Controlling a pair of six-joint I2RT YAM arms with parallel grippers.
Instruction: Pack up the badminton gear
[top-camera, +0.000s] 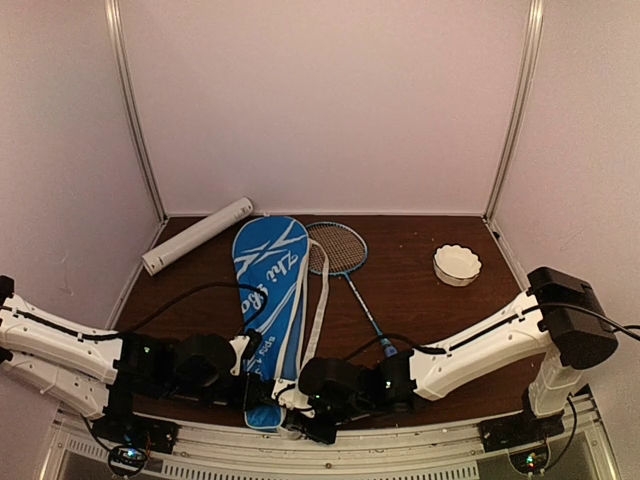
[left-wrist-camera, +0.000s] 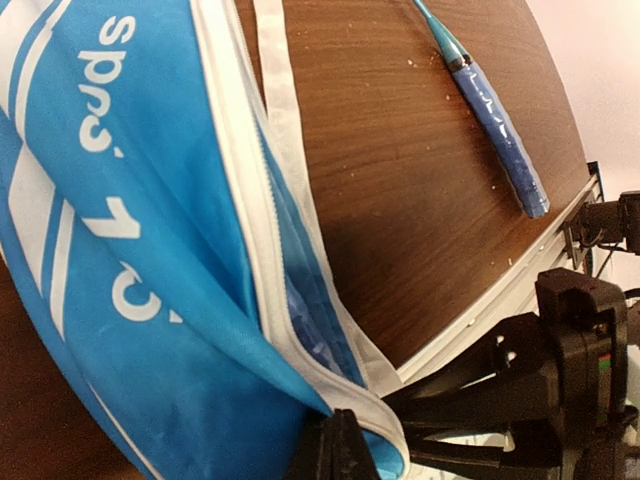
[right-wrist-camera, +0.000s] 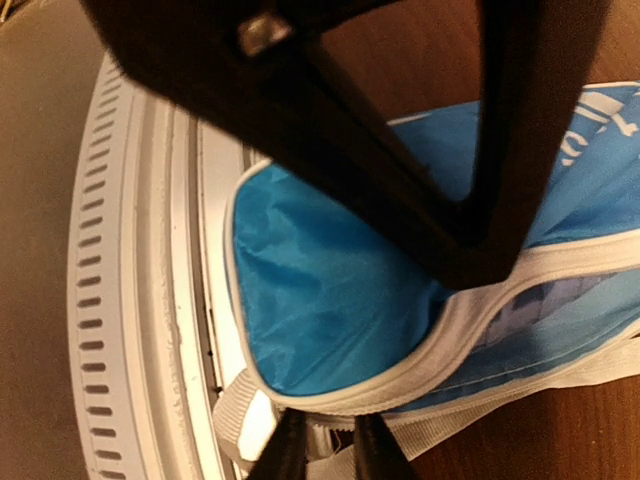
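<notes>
at near edge, left gripper (left-wrist-camera: 335, 445) clamped on racket bag (top-camera: 268, 290), right gripper slightly open at bag's end, racket (left-wrist-camera: 500, 130) beside

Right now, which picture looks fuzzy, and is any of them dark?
Right wrist view: the left gripper, close to the lens, is fuzzy, the racket bag sharper. Left wrist view: crisp bag lettering and racket handle. Top external view: dim pinkish light, the table dark brown.
</notes>
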